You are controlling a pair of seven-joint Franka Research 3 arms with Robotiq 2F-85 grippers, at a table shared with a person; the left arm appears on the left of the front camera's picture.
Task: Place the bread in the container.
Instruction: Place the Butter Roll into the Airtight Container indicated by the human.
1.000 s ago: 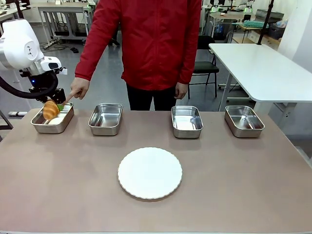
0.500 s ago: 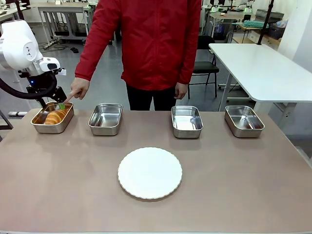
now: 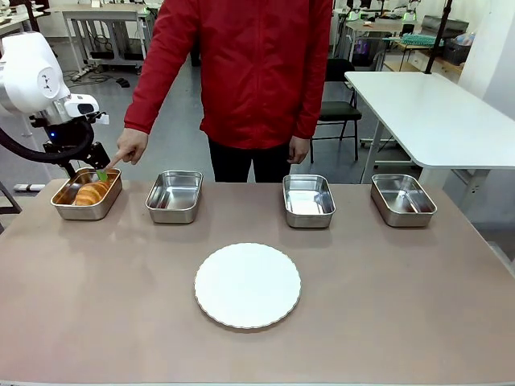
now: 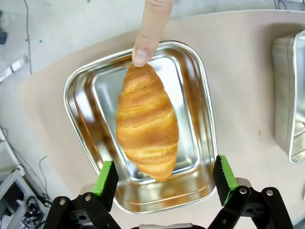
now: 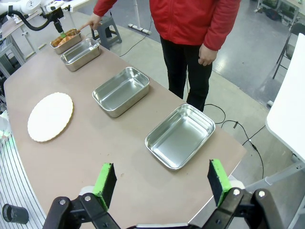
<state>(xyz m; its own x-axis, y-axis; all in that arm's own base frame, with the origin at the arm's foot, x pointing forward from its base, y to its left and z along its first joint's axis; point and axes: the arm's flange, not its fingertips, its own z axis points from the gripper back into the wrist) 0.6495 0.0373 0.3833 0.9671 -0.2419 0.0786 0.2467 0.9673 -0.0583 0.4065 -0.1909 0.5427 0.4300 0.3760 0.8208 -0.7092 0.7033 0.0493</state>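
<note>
From the front, the bread lies inside the container, the pan at the far left of the row on the tabletop. The left gripper hangs just above it. The person's hand points a finger down at that same pan. Three more pans sit in the row, and a white plate sits nearer the middle.

Looking down from the left wrist, the croissant rests flat on the shiny bottom of the pan. The green fingers stand wide apart and let go, one on each side, touching nothing. The person's fingertip is right at the bread's far end.

From the right wrist, the right gripper hangs over the other end of the tabletop with its fingers spread and holding nothing.

I think the bread is home now. A good finish would be to lift the left arm straight up, slowly, so the fingers miss the pan's rim and the person's finger.
</note>
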